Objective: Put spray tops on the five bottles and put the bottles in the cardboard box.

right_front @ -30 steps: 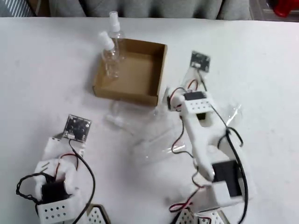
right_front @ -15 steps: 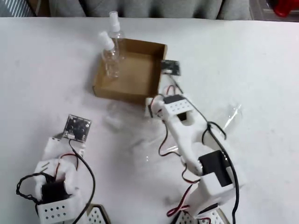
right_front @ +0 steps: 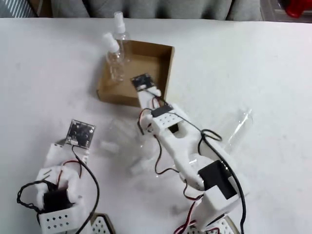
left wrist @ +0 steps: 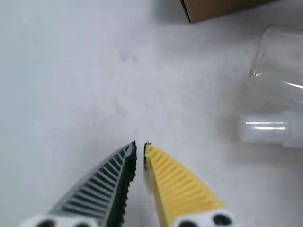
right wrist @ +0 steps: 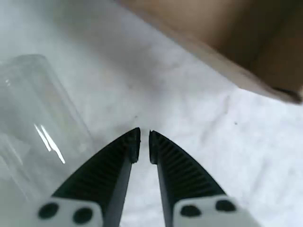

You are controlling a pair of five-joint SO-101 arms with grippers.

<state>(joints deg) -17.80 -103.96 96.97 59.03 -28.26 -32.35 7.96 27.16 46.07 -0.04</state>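
Observation:
The cardboard box [right_front: 163,73] stands open at the table's back middle. One clear bottle with a white spray top [right_front: 116,58] stands in its left part, and a second [right_front: 120,28] stands inside it too, at the back left. Clear bottles lie loose in front of the box [right_front: 111,146] [right_front: 138,167]. My right gripper [right wrist: 144,135] is shut and empty, low over the table by the box's near wall [right wrist: 222,56], with a lying clear bottle [right wrist: 38,113] beside it. My left gripper [left wrist: 140,144] is shut and empty above bare table, a lying bottle's white neck [left wrist: 265,127] off to one side.
Another clear bottle [right_front: 236,126] lies on the table's right side. The right arm [right_front: 180,141] stretches diagonally from the front edge to the box. The left arm [right_front: 61,170] sits folded at the front left. The box corner [left wrist: 213,7] shows in the left wrist view.
The right arm has swung leftwards from beside the box's right corner to its near wall. The loose clear bottles in front of the box have shifted. The left arm has kept still.

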